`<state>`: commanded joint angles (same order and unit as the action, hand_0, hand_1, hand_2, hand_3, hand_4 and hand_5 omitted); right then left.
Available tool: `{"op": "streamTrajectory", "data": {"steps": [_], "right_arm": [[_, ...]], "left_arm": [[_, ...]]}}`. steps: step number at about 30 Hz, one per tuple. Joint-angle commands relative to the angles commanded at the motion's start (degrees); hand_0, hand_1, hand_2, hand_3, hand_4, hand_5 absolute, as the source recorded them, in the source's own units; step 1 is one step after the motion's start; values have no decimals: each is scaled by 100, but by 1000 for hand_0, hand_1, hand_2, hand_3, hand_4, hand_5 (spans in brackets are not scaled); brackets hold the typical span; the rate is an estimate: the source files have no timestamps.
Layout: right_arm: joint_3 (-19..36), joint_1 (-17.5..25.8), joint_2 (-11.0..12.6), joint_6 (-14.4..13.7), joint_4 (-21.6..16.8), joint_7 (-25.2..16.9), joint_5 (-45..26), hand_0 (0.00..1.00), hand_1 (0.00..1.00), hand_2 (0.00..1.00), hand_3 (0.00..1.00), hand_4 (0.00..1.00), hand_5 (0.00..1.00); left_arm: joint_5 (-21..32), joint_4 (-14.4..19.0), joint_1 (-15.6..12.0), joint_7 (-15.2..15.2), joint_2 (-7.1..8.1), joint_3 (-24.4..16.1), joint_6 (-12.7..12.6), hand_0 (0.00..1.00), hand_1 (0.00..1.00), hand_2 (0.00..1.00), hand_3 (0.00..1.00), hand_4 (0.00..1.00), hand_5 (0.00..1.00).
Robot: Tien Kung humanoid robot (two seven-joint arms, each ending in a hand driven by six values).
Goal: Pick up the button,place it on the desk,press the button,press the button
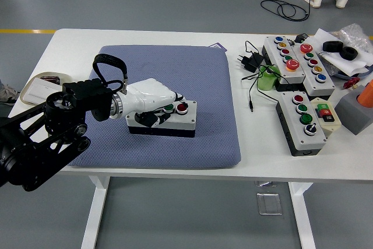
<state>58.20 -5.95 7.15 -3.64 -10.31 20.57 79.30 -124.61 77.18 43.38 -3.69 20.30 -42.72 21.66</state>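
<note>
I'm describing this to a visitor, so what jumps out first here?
The left hand, white on a black arm, lies over the left end of a button box on the blue mat. More button boxes and cables clutter the table's right side.
</note>
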Motion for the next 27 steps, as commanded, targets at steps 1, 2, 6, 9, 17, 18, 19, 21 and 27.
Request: {"op": "streamTrajectory", "data": {"steps": [1, 2, 6, 9, 17, 18, 19, 21, 27], "right_arm": [[2, 2, 0, 2, 0, 0, 4, 637, 477, 608, 563, 300, 244], [3, 4, 0, 2, 0, 0, 7, 637, 477, 608, 563, 300, 244], [12, 13, -1, 5, 0, 1, 20, 637, 477, 608, 564, 299, 242], [13, 18, 0, 4, 0, 0, 21, 637, 477, 608, 564, 299, 242], [3, 31, 3, 11, 0, -1, 25, 637, 477, 608, 563, 300, 243], [3, 31, 3, 12, 0, -1, 28, 637, 477, 608, 563, 300, 243], [6, 33, 2, 12, 0, 0, 30, 637, 477, 608, 563, 300, 243], [10, 39, 2, 11, 0, 1, 31, 637, 477, 608, 563, 300, 243], [22, 58, 1, 11, 0, 3, 43, 637, 477, 608, 564, 301, 241]], "left_arm": [[-6, -20, -2, -1, 0, 2, 9, 57, 2, 2, 813, 435, 2], [-9, -32, -4, -1, 1, 5, 17, 57, 2, 2, 813, 435, 2], [-34, -85, -13, 12, 5, 15, 61, 57, 2, 2, 812, 435, 2], [-50, -106, -18, 19, 19, 47, 85, 57, 2, 2, 812, 435, 2], [-37, -218, -37, 12, 42, 172, 176, 58, 2, 2, 815, 437, 2], [-38, -220, -36, 11, 44, 172, 177, 58, 2, 2, 815, 437, 2], [-25, -211, -36, 11, 50, 159, 175, 58, 2, 2, 815, 437, 2], [13, -189, -43, 11, 57, 117, 157, 58, 2, 2, 815, 437, 2], [119, -44, -82, 20, 83, -129, 31, 59, 2, 2, 816, 437, 2]]}}
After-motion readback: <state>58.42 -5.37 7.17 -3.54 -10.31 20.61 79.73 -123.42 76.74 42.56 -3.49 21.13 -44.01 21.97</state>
